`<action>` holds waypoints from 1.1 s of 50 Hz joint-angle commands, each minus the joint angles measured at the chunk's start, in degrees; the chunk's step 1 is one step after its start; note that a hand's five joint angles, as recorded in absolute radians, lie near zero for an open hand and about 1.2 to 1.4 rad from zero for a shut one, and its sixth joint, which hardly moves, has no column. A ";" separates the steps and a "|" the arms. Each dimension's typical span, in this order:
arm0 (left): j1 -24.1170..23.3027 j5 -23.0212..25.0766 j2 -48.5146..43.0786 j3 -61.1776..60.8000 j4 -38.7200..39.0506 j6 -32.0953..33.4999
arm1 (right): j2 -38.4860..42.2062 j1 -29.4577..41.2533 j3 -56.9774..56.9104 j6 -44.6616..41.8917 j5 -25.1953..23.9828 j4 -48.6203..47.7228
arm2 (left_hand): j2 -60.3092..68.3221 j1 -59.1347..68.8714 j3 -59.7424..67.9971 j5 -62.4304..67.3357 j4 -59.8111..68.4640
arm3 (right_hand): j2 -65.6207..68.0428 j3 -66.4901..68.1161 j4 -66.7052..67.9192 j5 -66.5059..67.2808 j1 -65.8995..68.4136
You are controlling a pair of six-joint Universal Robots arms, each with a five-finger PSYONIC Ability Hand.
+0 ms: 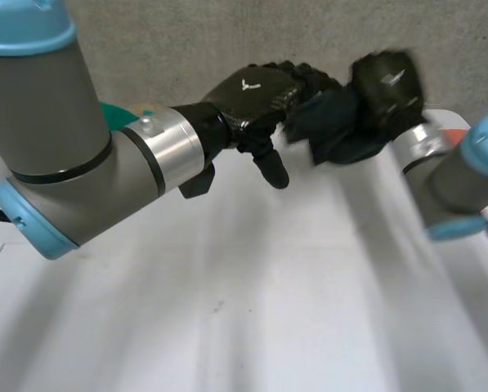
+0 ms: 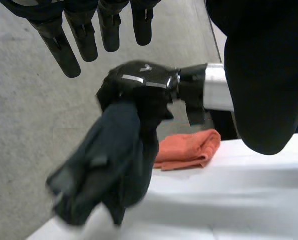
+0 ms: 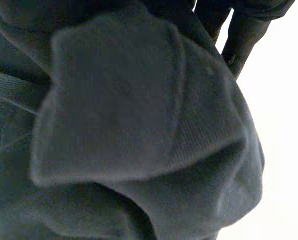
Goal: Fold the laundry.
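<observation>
My right hand (image 1: 387,82) is raised above the table's far side, shut on a bunched dark cloth (image 1: 333,126) that hangs from it. In the left wrist view the right hand (image 2: 139,80) grips the top of the dark cloth (image 2: 104,165), whose lower end droops near the table edge. My left hand (image 1: 252,94) hovers just beside it, open, its fingers (image 2: 84,35) straight and holding nothing. The right wrist view has folds of the dark cloth (image 3: 129,125) close under the palm, with fingers (image 3: 241,37) beside them.
A folded orange cloth (image 2: 188,147) lies on the white table (image 2: 228,200) near its far edge, behind the right arm. Something green (image 1: 117,110) peeks out behind the left arm. Grey floor lies beyond the table (image 1: 252,310).
</observation>
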 commanded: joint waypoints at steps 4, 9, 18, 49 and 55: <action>0.24 -0.70 1.53 -0.81 0.22 -0.05 | 7.87 -18.81 -14.06 4.37 -6.24 0.43 | 0.83 1.73 1.12 -1.01 0.47 | 14.26 14.08 11.26 16.79 20.07; 0.33 -0.70 1.45 -1.95 0.22 0.04 | 17.28 -25.41 -21.98 4.37 -11.52 2.62 | 0.83 1.73 1.12 -1.01 0.47 | 14.26 14.08 11.26 16.79 20.07; 0.33 -0.70 0.74 -3.63 0.31 0.12 | 30.66 -33.60 -30.53 4.37 -21.37 5.89 | 0.83 1.73 1.12 -1.01 0.47 | 14.26 14.08 11.26 16.79 20.07; -0.46 -0.79 1.79 -3.89 0.31 -0.40 | 2.73 -42.66 -9.78 -1.33 -9.44 23.01 | 0.99 1.90 1.29 -0.84 0.64 | -55.74 -55.92 -58.74 -53.21 -49.93; -0.29 -0.87 3.46 -3.28 1.18 -0.49 | -4.74 -41.87 -9.88 -13.55 0.23 23.56 | 1.16 2.06 1.45 -0.68 0.80 | -55.74 -55.92 -58.74 -53.21 -49.93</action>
